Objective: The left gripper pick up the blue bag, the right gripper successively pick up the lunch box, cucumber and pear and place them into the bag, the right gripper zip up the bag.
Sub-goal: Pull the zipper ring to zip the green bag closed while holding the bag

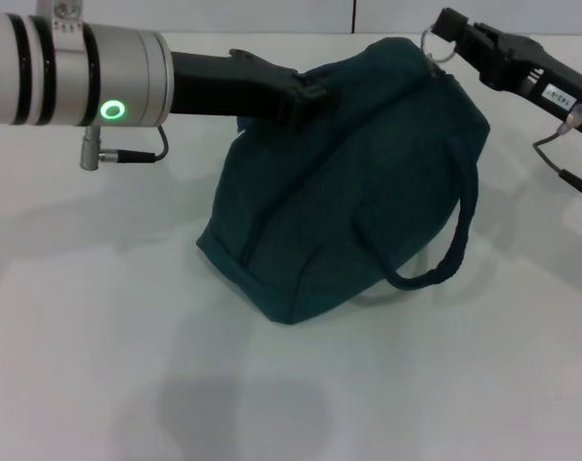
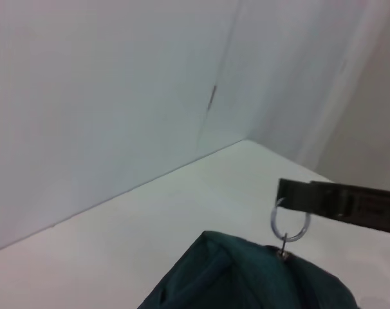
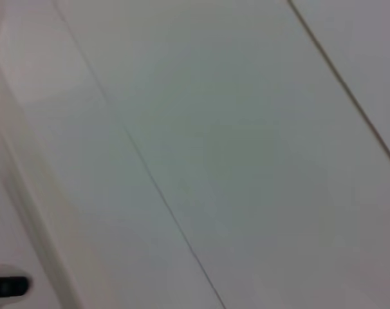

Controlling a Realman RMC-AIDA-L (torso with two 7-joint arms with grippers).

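1. Head view shows the blue bag point(image 1: 349, 182) sitting on the white tabletop point(image 1: 99, 365), its top seam looking shut, one loop handle point(image 1: 449, 250) drooping down the near side.
2. Its fabric is a matte, woven dark teal that sags and creases — soft, so I judge it will fold under any push and needs to be held taut while the zipper is pulled.
3. The left gripper point(image 1: 315, 96) has its fingers closed on the bag's top edge at the robot's left end, bracing it.
4. The right gripper point(image 1: 447, 27) is at the opposite top corner; its fingers are pinched on the ring pull point(image 2: 289, 225), a thin silver metal loop hanging from the zipper — small, hard, slippery, and the proper place to take hold.
5. Lunch box, cucumber and pear are not visible; judging by the bulging shape they may be inside, though that cannot be confirmed.
6. With contents, the bag would likely feel moderately heavy and lopsided.
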